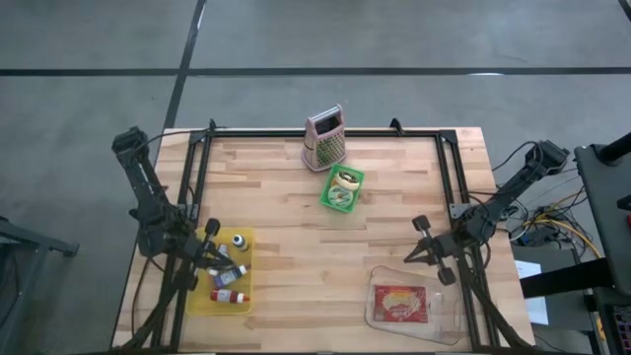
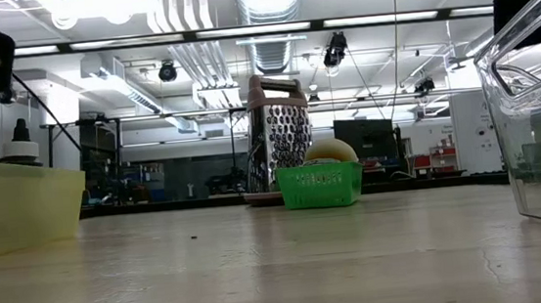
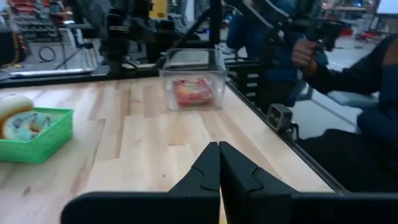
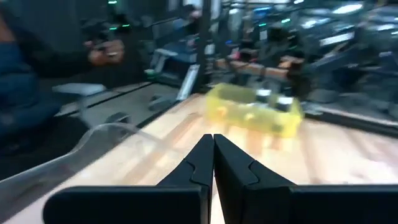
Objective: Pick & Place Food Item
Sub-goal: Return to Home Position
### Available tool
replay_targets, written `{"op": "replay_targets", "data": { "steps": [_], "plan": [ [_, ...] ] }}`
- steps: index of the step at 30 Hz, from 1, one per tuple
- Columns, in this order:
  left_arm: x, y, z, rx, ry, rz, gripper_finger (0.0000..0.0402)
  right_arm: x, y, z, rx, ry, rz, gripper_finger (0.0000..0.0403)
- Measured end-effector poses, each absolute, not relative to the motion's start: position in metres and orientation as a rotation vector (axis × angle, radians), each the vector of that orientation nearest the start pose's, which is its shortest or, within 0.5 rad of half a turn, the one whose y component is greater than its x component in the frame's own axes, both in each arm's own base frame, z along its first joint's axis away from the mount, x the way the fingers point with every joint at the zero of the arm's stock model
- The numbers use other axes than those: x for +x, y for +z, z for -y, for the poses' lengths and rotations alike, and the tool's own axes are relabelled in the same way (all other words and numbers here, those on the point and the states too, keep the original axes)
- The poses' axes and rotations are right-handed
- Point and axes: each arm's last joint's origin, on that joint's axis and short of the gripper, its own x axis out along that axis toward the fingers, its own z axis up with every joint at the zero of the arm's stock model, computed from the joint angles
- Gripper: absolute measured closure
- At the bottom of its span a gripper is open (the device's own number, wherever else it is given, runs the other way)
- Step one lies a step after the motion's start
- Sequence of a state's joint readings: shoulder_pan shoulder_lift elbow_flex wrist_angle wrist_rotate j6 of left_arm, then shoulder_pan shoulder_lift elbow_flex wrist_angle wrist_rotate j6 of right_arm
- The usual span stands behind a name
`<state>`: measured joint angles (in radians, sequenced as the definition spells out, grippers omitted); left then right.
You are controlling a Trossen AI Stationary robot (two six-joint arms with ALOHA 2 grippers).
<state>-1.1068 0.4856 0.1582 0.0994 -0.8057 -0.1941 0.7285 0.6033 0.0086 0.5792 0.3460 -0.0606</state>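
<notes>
High view takes in the whole counter (image 1: pixel 296 212) with an arm at either side, and everything looks sorted, so I judge the step in hand to be the retreat to rest. Left tool (image 3: pixel 218 146) sits high over the yellow bin (image 1: pixel 225 268); right tool (image 4: pixel 213 138) hangs just beside the clear tub (image 1: pixel 409 308) that holds a red packet (image 1: pixel 398 302). Each wrist view shows its own fingers pressed together with nothing between them, which the overhead picture cannot settle. Beside the green bin (image 1: pixel 342 187) stands the grater (image 1: pixel 323 138), and in that bin lies a pale-iced donut (image 3: pixel 28 121); small bottles (image 1: pixel 238 242) fill the yellow one. Next move, as I read it, calls for simply folding both arms back, as both tools are already well up. Only the wrist views catch a person's hand (image 3: pixel 303 53) beyond the counter; the low and left wrist views show the donut rising above its bin's rim
</notes>
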Motion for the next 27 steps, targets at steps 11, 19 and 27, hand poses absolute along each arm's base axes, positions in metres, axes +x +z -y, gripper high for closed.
{"op": "replay_targets", "data": {
  "steps": [11,19,27],
  "plan": [
    [0.075,0.185,0.084,0.058,-0.239,-0.093,0.0401,0.117,0.167,-0.067,-0.14,0.266,0.027,0.0395],
    [0.075,0.178,0.076,0.077,-0.223,-0.12,0.0401,0.126,0.17,-0.049,-0.146,0.286,0.061,0.0395],
    [0.074,0.179,0.071,0.109,-0.228,-0.111,0.0401,0.131,0.175,-0.033,-0.161,0.282,0.121,0.0395]
  ]
}}
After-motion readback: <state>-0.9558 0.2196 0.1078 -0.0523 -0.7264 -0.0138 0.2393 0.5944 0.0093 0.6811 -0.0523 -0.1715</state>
